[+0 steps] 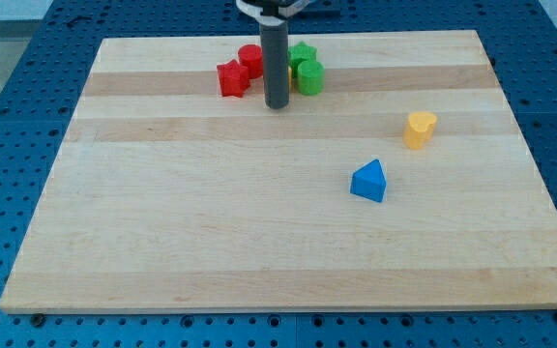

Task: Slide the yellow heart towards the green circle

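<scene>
1. Wooden surface (259,242) lying on a blue perforated base (8,116), filling most of the view.
2. Dark rod (277,58) coming down from the view's top, with my tip (277,105) resting on the surface just below a cluster of blocks.
3. No pincer on this arm, only the plain rod; nothing held, nothing clamped.
4. Cluster at the view's top centre: red star-like block (231,78) on the view's left of the rod, red cylinder (249,58) just behind it and touching or nearly so.
5. On the view's right of the rod: green circle (308,76), a short cylinder, with a green star-like block (304,52) just behind it.
6. A thin sliver of yellow showing between the rod and the green circle; shape mostly hidden by the rod, cannot tell what it is.
7. My tip between the red star-like block and the green circle, slightly toward the view's bottom of both, close to each.
8. Yellow heart (419,129) well apart from the cluster, toward the view's right and lower than the green circle, standing alone.
9. Blue triangular block (368,182) near the yellow heart, down and to the view's left of it, not touching.
10. My tip well apart from both the yellow heart and the blue triangular block.
</scene>
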Motion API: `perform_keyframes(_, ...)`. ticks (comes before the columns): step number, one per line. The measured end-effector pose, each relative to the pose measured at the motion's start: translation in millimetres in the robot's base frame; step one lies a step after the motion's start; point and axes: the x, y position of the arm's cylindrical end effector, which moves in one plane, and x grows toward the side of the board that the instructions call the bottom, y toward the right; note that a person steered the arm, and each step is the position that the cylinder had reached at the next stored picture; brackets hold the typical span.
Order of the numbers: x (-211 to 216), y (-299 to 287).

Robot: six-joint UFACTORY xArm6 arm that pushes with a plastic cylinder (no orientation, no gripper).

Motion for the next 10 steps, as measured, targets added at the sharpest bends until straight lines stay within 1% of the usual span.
perform_keyframes(1,40,20)
perform_keyframes(3,105,111)
perform_keyframes(4,116,161)
perform_keyframes(5,105,205)
perform_keyframes(6,81,220)
perform_keyframes(7,55,208)
perform_keyframes(8,40,197)
perform_keyframes(10,41,151)
